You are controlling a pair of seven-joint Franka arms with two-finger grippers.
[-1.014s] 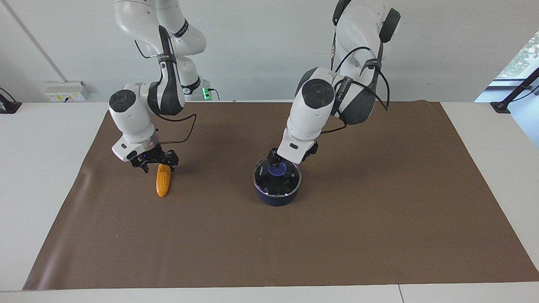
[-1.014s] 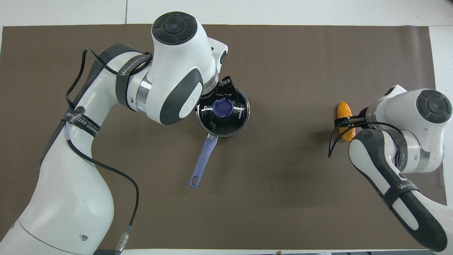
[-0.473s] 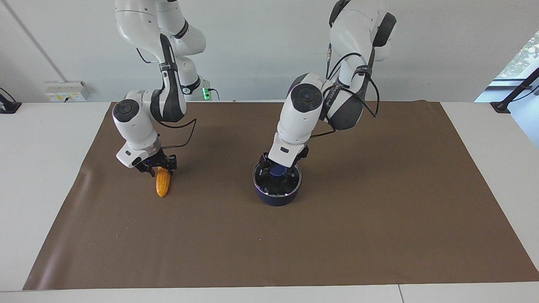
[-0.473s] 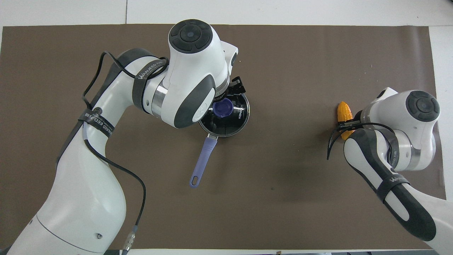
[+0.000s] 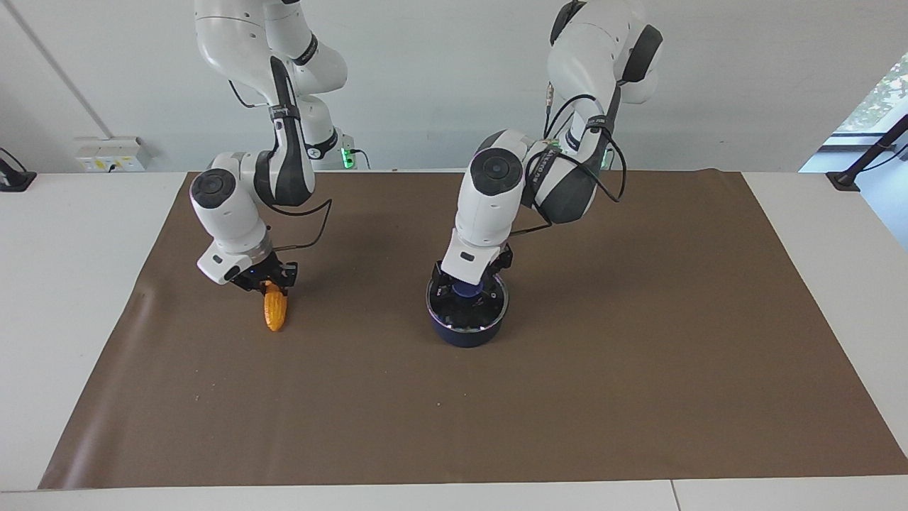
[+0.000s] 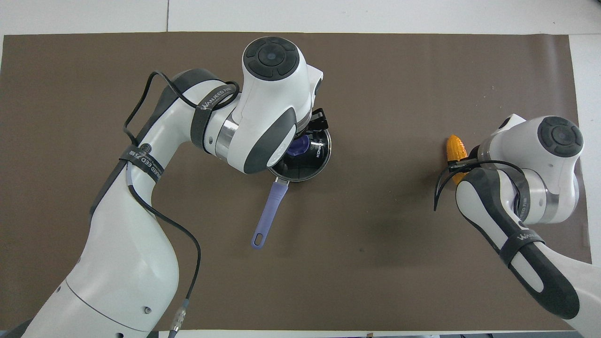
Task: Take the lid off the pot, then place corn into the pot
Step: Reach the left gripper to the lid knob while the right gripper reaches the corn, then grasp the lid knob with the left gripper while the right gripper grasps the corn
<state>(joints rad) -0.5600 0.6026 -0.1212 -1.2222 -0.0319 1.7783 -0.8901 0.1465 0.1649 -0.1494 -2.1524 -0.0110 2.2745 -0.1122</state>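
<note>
Pot sits mid-mat with the lid still on it, and its pale blue handle points back toward the robots. Left gripper is right down on the lid's blue knob, one finger on either side of it; they're still wide open, so they're not actually clamping it, just straddling it. From overhead the arm's big white wrist covers part of the lid, but much of the knob and the glass toward the right arm's end of the table shows. Corn lies on the mat well away from the pot, toward the right arm's end, about level with it, tapered tip pointing away from the robots. Right gripper is low over the corn's thick end, fingers dropped around it and looking closed in on the cob, which still looks to be resting on the mat. Overhead you only see the tip half of the corn poking out from under that wrist.
</note>
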